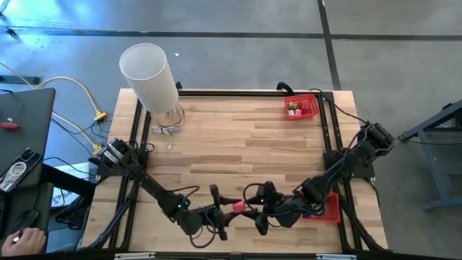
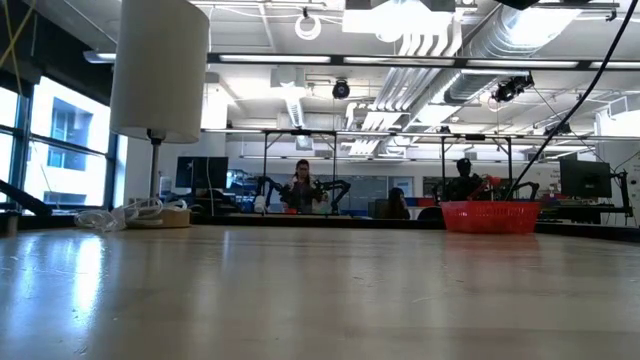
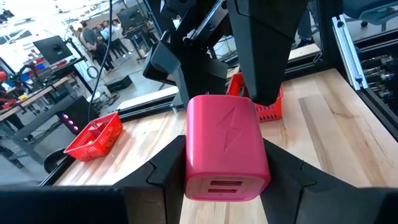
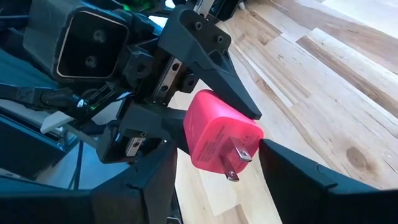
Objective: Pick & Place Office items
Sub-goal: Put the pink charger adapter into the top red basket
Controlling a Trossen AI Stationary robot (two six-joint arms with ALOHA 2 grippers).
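A pink wall charger [image 3: 225,146], an office item with a lightning mark on its upper face, hangs above the table near the front edge [image 1: 238,206]. My left gripper [image 3: 227,171] is shut on it. My right gripper [image 4: 216,149] is open and faces the left one. Its fingers [image 4: 298,174] stand on either side of the charger's pronged end [image 4: 233,163]. The low view shows neither gripper. My left gripper pinches the charger between its two fingers, one on each narrow side [image 3: 191,165], near the end with the port slots. The fingers lie level and come from the table's left. The charger is lifted clear of the table, with its prongs pointing away toward the right gripper. I cannot tell whether my right gripper touches the charger.
A red tray [image 1: 302,107] holding small pieces sits at the far right corner. Another red tray [image 1: 330,208] lies at the near right, under the right arm. A tall white cylinder [image 1: 150,76] stands at the far left, with loose cable at its foot [image 1: 167,128].
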